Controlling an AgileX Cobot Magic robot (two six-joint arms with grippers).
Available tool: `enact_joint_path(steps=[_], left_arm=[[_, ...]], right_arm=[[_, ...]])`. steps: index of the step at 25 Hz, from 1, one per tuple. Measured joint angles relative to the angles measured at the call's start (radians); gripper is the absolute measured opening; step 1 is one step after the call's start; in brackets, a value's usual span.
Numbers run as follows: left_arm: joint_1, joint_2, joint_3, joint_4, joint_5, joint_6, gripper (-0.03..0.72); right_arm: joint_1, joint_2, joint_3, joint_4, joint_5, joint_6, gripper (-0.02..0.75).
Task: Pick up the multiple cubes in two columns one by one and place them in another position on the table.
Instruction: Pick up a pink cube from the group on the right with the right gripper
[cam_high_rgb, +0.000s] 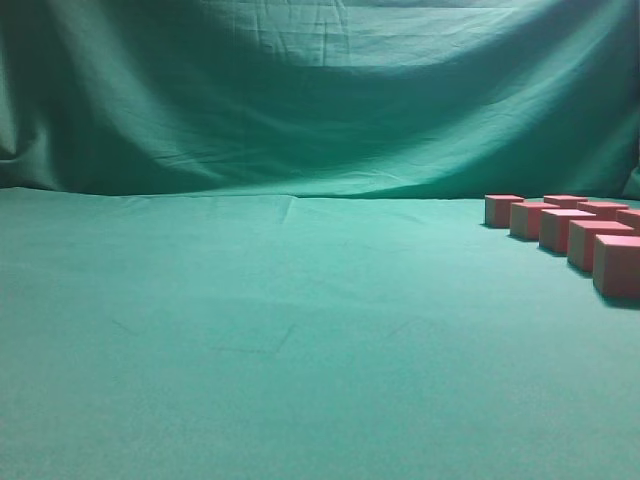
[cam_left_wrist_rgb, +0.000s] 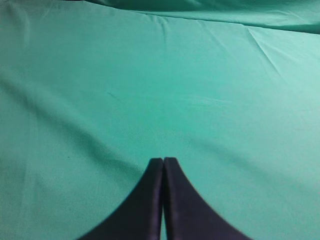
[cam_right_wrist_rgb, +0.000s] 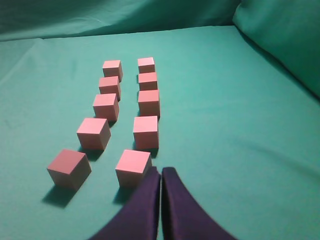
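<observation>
Several pinkish-red cubes (cam_right_wrist_rgb: 133, 167) stand in two columns on the green table (cam_right_wrist_rgb: 240, 150) in the right wrist view. They also show in the exterior view as a row of cubes (cam_high_rgb: 566, 229) at the far right. My right gripper (cam_right_wrist_rgb: 161, 171) is shut and empty, just to the right of the nearest cube of the right column. My left gripper (cam_left_wrist_rgb: 163, 161) is shut and empty over bare green cloth (cam_left_wrist_rgb: 160, 100); no cube shows in its view. Neither gripper shows in the exterior view.
The green cloth backdrop (cam_high_rgb: 320, 90) rises behind the table. A raised fold of cloth (cam_right_wrist_rgb: 285, 35) stands at the far right in the right wrist view. Bare cloth (cam_high_rgb: 250, 330) covers the left and middle of the table.
</observation>
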Motion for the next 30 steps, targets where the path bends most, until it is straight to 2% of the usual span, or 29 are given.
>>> enact_joint_path(steps=[26, 30], left_arm=[[0.000, 0.000, 0.000, 0.000, 0.000, 0.000, 0.000], [0.000, 0.000, 0.000, 0.000, 0.000, 0.000, 0.000]], right_arm=[[0.000, 0.000, 0.000, 0.000, 0.000, 0.000, 0.000], [0.044, 0.000, 0.000, -0.007, -0.003, 0.000, 0.000]])
